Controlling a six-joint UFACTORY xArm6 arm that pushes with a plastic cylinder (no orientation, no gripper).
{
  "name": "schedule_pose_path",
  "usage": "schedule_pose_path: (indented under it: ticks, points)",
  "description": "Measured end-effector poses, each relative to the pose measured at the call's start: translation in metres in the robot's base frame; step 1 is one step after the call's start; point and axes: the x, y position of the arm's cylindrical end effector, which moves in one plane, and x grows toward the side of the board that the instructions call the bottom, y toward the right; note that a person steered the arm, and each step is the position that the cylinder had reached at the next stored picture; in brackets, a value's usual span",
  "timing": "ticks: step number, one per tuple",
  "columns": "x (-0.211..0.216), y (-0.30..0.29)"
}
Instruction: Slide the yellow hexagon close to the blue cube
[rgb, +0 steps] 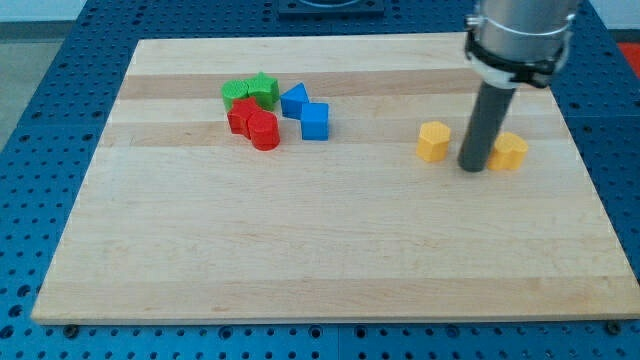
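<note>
A yellow hexagon (433, 141) lies on the wooden board at the view's right of centre. The blue cube (314, 121) sits in a cluster at the upper left, well apart from the hexagon. My tip (474, 167) rests on the board just to the right of the yellow hexagon, with a small gap between them. A second yellow block (510, 151) lies right behind the rod on its right side, partly hidden by it; it is heart-shaped.
The cluster also holds a blue triangular block (293, 100), a green star (263, 88), another green block (236, 94), a red cylinder (264, 131) and another red block (241, 116). The board's (300, 250) edges border a blue perforated table.
</note>
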Motion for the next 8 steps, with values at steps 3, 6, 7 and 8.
schedule_pose_path:
  ticks: [3,6,7,8]
  points:
    - [-0.022,-0.037]
    - [0.005,-0.086]
    - [-0.007,-0.065]
    - [-0.025,-0.04]
